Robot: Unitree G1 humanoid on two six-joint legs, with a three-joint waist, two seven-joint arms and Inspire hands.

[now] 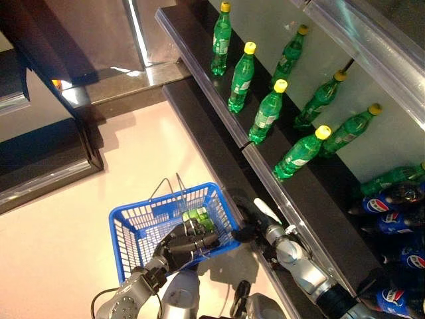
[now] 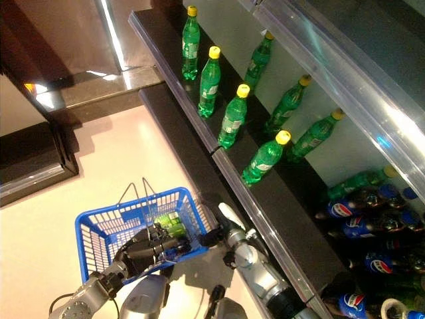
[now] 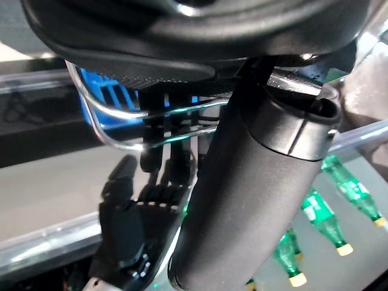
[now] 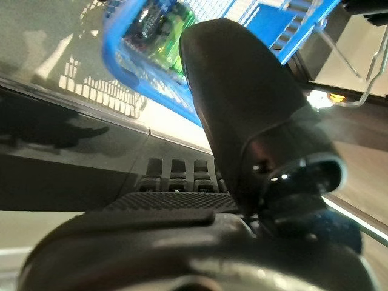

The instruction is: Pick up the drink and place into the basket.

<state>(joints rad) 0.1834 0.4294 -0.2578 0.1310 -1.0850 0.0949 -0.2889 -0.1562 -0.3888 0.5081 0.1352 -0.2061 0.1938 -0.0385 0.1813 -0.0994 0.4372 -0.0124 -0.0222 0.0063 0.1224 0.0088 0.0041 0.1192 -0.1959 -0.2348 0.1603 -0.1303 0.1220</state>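
A blue plastic basket (image 1: 136, 222) with wire handles (image 1: 169, 189) hangs over the pale floor beside the shelves. A green drink bottle (image 1: 197, 216) lies inside it at the right end, also seen in the right wrist view as the green bottle (image 4: 165, 43). My left hand (image 1: 189, 242) sits inside the basket's right part with its fingers curled over the bottle. Just right of the basket's corner my right hand (image 1: 251, 222) has relaxed fingers holding nothing, its back white-covered.
Several green bottles with yellow caps (image 1: 269, 111) stand in a row on the dark shelf (image 1: 219, 113) to the right. Blue-labelled cola bottles (image 1: 388, 205) lie on the lower shelf at far right. A dark counter (image 1: 46, 156) stands at the left.
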